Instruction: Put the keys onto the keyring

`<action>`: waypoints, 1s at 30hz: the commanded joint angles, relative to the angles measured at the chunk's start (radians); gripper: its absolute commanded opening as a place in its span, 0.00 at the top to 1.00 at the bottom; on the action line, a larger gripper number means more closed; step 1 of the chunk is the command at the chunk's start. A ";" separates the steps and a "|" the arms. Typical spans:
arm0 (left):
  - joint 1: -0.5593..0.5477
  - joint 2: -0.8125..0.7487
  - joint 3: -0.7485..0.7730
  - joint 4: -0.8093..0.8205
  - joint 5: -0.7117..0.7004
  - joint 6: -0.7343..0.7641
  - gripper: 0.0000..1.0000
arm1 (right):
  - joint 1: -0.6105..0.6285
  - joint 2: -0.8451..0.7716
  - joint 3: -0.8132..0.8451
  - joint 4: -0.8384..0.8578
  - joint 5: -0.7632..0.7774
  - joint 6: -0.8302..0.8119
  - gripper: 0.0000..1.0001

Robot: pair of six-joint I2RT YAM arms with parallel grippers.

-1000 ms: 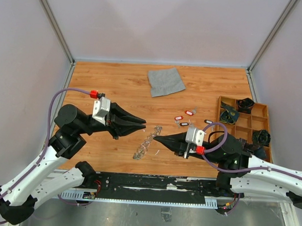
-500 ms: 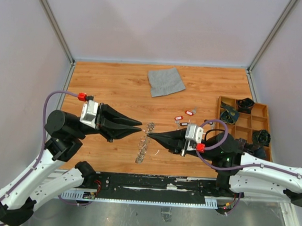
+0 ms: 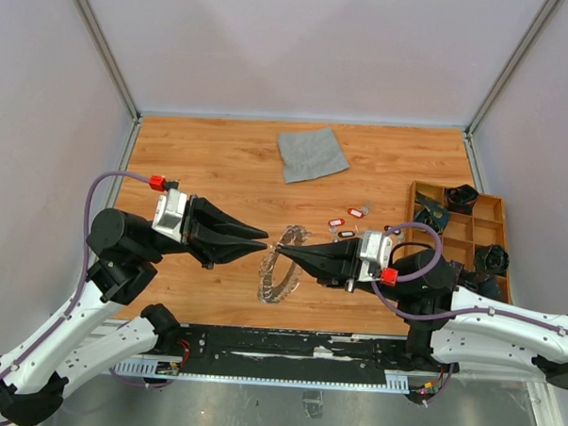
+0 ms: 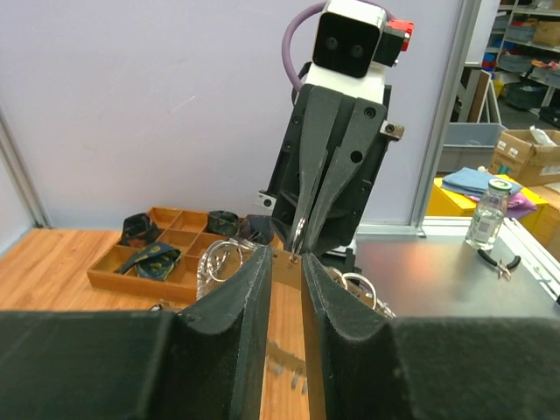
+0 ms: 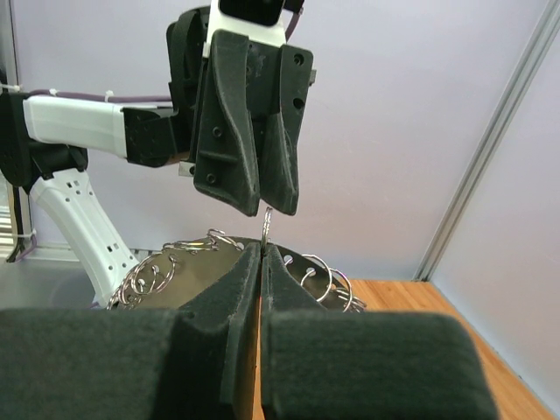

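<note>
The keyring is tilted up off the wooden floor between both grippers, its small split rings hanging round the rim. My right gripper is shut on one small upright ring at the keyring's edge. From the left, my left gripper points at that same spot with a narrow gap between its fingers. The keyring's holed rim shows in that gap, with the right gripper just beyond. The keys, with red and black tags, lie loose on the floor to the right, behind the right gripper.
A grey cloth lies at the back centre. At the right edge, close to the right arm, stands a wooden tray holding black parts. White walls and metal posts close in the floor on three sides.
The right gripper has moved left and up, lifting the keyring's edge so that it stands tilted. The left gripper moved slightly and its tips now meet the keyring.
</note>
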 commanded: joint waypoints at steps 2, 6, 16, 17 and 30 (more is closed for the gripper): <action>0.001 0.005 -0.014 0.069 0.025 -0.044 0.74 | -0.014 -0.001 0.048 0.104 -0.018 0.019 1.00; 0.001 0.009 -0.017 0.078 0.023 -0.053 0.74 | -0.015 0.007 0.051 0.112 -0.022 0.022 1.00; -0.009 0.024 -0.022 0.102 0.016 -0.066 0.74 | -0.011 0.024 0.057 0.117 -0.025 0.027 1.00; -0.011 0.026 -0.023 0.104 0.018 -0.068 0.74 | -0.011 0.025 0.056 0.119 -0.025 0.027 1.00; -0.022 0.035 -0.028 0.118 0.027 -0.072 0.78 | -0.010 0.042 0.061 0.119 -0.026 0.030 1.00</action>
